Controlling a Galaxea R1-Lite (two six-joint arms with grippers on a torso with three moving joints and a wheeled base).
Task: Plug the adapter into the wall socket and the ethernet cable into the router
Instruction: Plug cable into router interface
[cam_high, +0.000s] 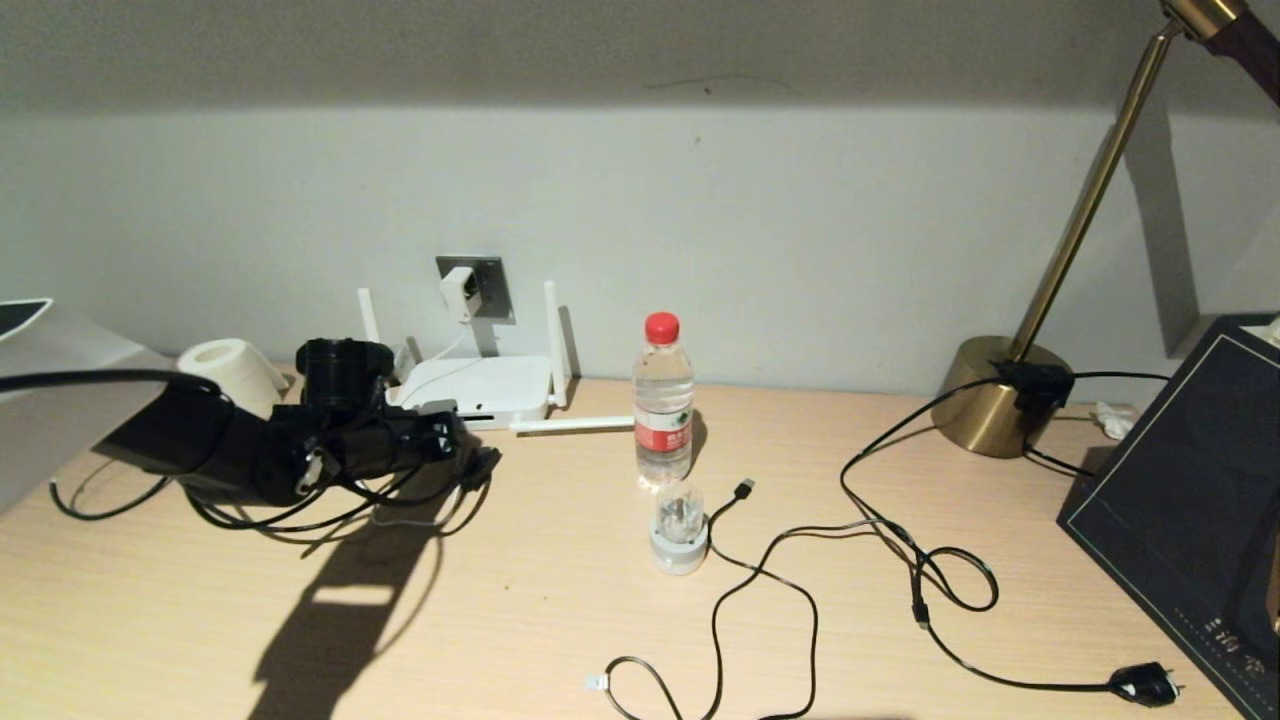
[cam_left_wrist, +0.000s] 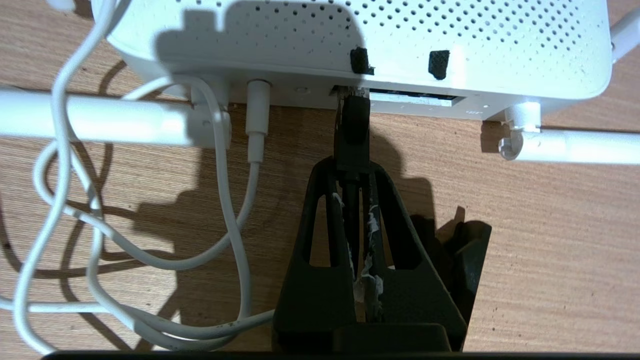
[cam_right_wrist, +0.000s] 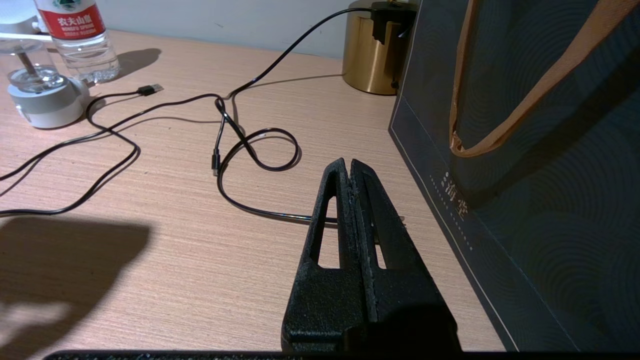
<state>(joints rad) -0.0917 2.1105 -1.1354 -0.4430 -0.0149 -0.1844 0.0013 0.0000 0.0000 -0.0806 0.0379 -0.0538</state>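
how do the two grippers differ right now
The left gripper is at the router, jaws shut on the ethernet cable, its connector at a port. The right gripper hangs over bare desk beside the dark bag, jaws shut on nothing. Both are black.

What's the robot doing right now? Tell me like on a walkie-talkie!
Left gripper shut on ethernet cable, connector at router port. Adapter already in wall socket. Right gripper shut, empty, parked. Nothing blocking.
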